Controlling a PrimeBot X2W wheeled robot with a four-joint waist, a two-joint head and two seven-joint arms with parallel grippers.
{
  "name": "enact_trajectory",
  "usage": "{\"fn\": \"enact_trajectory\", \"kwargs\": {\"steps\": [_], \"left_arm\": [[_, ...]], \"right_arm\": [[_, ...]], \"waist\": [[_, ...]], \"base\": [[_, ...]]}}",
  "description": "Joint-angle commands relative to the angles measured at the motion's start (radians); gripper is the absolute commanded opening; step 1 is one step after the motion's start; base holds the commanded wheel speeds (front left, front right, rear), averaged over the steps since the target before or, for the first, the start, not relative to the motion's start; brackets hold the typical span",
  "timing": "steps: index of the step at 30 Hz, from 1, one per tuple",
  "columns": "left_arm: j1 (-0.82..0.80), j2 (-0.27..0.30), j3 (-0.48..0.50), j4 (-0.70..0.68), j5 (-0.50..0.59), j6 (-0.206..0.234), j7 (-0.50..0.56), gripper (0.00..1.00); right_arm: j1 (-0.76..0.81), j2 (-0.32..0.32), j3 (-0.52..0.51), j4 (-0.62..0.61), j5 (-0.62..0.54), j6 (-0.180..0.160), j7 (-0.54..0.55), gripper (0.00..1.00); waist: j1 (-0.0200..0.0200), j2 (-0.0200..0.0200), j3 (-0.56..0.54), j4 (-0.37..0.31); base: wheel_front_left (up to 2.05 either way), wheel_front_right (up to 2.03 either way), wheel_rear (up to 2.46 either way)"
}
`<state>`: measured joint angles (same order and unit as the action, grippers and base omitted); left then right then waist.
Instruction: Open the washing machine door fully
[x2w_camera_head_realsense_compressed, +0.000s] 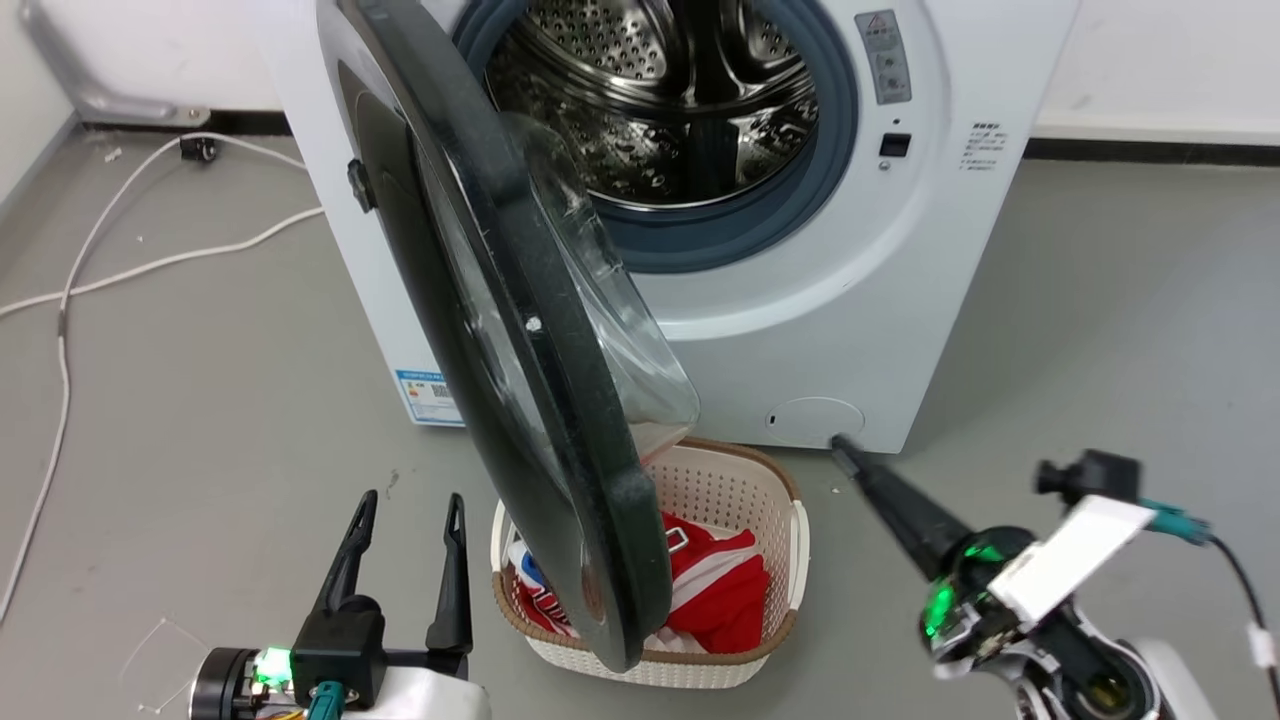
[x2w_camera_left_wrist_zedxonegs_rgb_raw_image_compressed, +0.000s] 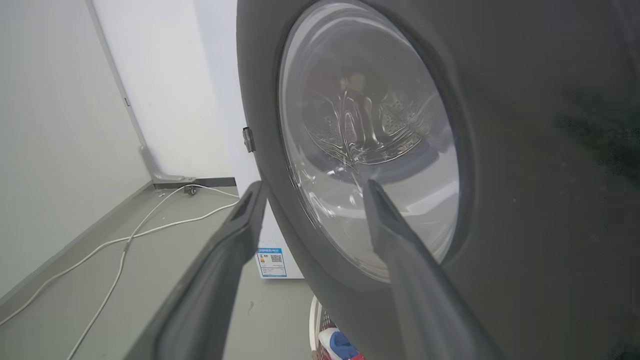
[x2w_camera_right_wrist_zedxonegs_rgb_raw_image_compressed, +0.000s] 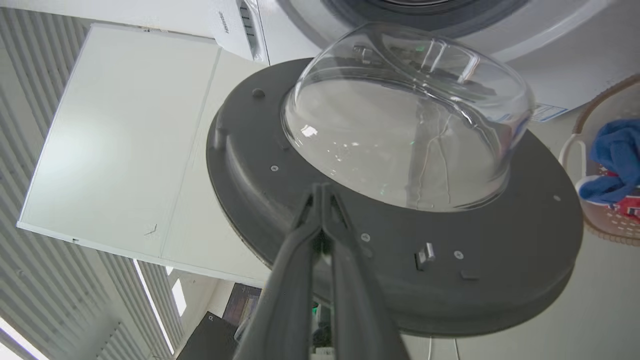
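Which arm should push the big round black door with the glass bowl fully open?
Right. The shut right gripper points at the inner side of the big round black washing machine door, so it can likely push it wider. The open left gripper faces its outside.

Logged glossy black plastic on the outer face of the washing machine door (x2w_camera_head_realsense_compressed: 430, 250); duller matt grey on its inner face, dotted with small metal screws. Noted clear, smooth glass in its bulging bowl (x2w_camera_head_realsense_compressed: 620, 330), with bright reflections. Recorded smooth white casing on the washing machine (x2w_camera_head_realsense_compressed: 800, 340), faintly shiny. Found polished, perforated steel in the drum (x2w_camera_head_realsense_compressed: 660, 100), ringed by a matt grey rubber seal (x2w_camera_head_realsense_compressed: 720, 245). Marked white perforated plastic in the laundry basket (x2w_camera_head_realsense_compressed: 800, 540), rim bound in brown woven material. Saw soft red cloth (x2w_camera_head_realsense_compressed: 720, 600) and blue cloth (x2w_camera_right_wrist_zedxonegs_rgb_raw_image_compressed: 612, 150) inside. Noted matt dark plastic-looking fingers (x2w_camera_left_wrist_zedxonegs_rgb_raw_image_compressed: 400, 270) on the left gripper (x2w_camera_left_wrist_zedxonegs_rgb_raw_image_compressed: 315, 184). Logged smooth matt grey floor (x2w_camera_head_realsense_compressed: 200, 420).
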<state>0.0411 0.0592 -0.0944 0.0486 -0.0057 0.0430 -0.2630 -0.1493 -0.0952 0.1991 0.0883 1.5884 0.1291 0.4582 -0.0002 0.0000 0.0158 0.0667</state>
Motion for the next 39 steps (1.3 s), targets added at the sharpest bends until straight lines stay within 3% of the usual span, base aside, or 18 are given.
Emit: {"fn": "enact_trajectory", "kwargs": {"steps": [1,7,13,14,18,21,25,29,35,39], "left_arm": [[0.015,0.004,0.002,-0.003,-0.003,0.002,-0.003,1.00],[0.032,0.005,0.005,-0.009,-0.003,0.004,-0.003,1.00],[0.044,0.007,0.011,-0.015,-0.003,0.007,-0.003,1.00],[0.044,0.007,0.011,-0.015,-0.003,0.007,-0.003,1.00],[0.053,0.008,0.016,-0.017,-0.003,0.009,-0.003,1.00],[0.056,0.008,0.018,-0.019,-0.003,0.009,-0.003,1.00],[0.053,0.008,0.018,-0.021,-0.003,0.007,-0.003,1.00],[0.049,0.008,0.017,-0.021,-0.001,0.005,-0.003,1.00],[0.045,0.007,0.015,-0.021,0.001,0.005,-0.003,1.00],[0.045,0.006,0.015,-0.021,0.000,0.007,-0.003,1.00]], "right_arm": [[0.020,0.006,-0.032,-0.024,-0.023,0.003,-0.058,0.00],[0.067,0.003,-0.129,-0.109,-0.119,0.003,-0.266,0.00],[0.118,-0.069,-0.125,-0.151,-0.401,0.003,-0.559,0.00],[0.118,-0.069,-0.125,-0.151,-0.401,0.003,-0.559,0.00],[0.144,-0.102,-0.104,-0.140,-0.595,0.003,-0.706,0.00],[0.155,-0.102,-0.138,-0.154,-0.832,0.003,-0.723,0.00],[0.187,-0.039,-0.201,-0.217,-1.140,0.003,-0.723,0.00],[0.223,0.004,-0.239,-0.246,-1.352,0.002,-0.723,0.00],[0.276,0.043,-0.261,-0.221,-1.495,0.002,-0.723,0.00],[0.310,0.045,-0.261,-0.179,-1.533,0.002,-0.723,0.00]], "waist": [[0.0002,0.0000,-0.015,-0.012],[0.0002,0.0000,-0.034,-0.026],[0.0002,0.0000,-0.045,-0.040],[0.0002,0.0000,-0.045,-0.040],[0.0002,0.0000,-0.048,-0.051],[0.0002,0.0000,-0.049,-0.058],[0.0002,0.0000,-0.046,-0.062],[0.0002,0.0000,-0.044,-0.061],[0.0002,0.0000,-0.042,-0.054],[0.0002,0.0000,-0.042,-0.050]], "base": [[0.00,0.00,0.00],[0.00,0.00,0.00],[0.00,0.00,0.00],[0.00,0.00,0.00],[0.00,0.00,0.00],[0.00,0.00,0.00],[0.00,0.00,0.00],[0.00,0.00,0.00],[0.00,0.00,0.00],[0.00,0.00,0.00]]}}
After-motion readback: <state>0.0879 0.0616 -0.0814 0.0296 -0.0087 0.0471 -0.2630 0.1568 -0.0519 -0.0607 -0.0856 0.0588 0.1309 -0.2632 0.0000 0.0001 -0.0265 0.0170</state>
